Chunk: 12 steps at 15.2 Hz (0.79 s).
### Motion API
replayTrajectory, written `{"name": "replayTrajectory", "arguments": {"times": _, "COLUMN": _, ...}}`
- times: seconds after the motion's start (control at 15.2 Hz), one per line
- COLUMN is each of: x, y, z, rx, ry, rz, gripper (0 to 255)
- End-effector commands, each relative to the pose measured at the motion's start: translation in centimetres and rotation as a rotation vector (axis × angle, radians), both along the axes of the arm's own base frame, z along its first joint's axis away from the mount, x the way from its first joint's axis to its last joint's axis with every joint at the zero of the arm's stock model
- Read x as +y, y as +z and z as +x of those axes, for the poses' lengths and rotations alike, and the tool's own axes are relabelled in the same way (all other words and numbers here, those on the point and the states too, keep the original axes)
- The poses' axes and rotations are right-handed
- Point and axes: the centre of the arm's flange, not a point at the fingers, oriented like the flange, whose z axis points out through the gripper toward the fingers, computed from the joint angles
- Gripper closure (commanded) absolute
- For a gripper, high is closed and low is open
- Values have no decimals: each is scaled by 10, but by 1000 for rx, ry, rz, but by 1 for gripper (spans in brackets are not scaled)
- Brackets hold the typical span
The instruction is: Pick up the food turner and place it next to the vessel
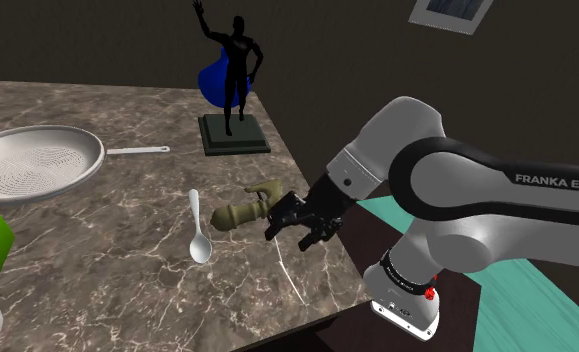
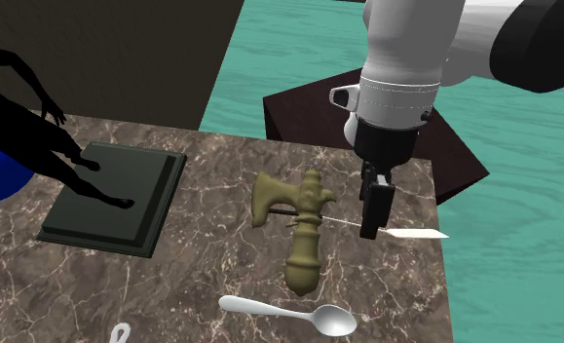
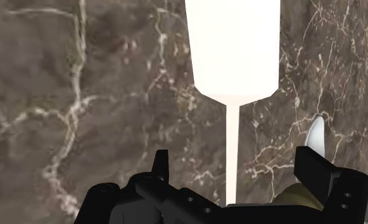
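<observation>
Marble tbl (image 1: pixel 97 290): turner (image 3: pixel 233 51), olive axe (image 2: pixel 304 244), spoon (image 1: pixel 198 235), pan (image 1: pixel 37 165), statue base (image 1: pixel 234 135)

On the table (image 1: pixel 127 280), shoulder view: pan (image 1: pixel 39 163) sits left, statue (image 1: pixel 233 70) at the far right corner, spoon (image 1: pixel 198 235) mid-table, axe-shaped thing (image 1: pixel 245 208) just right of it. The turner (image 2: pixel 416 234) lies beside that, under the gripper (image 2: pixel 370 226).

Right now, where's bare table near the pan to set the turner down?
Bare marble lies between the pan, its handle and the spoon, and between that handle and the statue base. Crowded: around the open gripper, where the turner and olive axe-shaped piece lie.
</observation>
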Motion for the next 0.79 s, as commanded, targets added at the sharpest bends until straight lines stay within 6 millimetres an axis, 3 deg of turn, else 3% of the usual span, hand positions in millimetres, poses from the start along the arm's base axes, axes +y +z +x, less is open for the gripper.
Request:
{"name": "replayTrajectory", "arguments": {"times": 0.0, "x": 3, "y": -6, "z": 1, "rx": -1, "ry": -1, "rz": 1, "gripper": 0}}
{"name": "replayTrajectory", "arguments": {"times": 0.46, "x": 3, "y": -6, "z": 1, "rx": 0, "ry": -1, "rz": 1, "gripper": 0}}
{"name": "replayTrajectory", "arguments": {"times": 0.53, "x": 3, "y": -6, "z": 1, "rx": 0, "ry": -1, "rz": 1, "gripper": 255}}
{"name": "replayTrajectory", "arguments": {"times": 0.73, "x": 3, "y": -6, "z": 1, "rx": 0, "ry": -1, "rz": 1, "gripper": 255}}
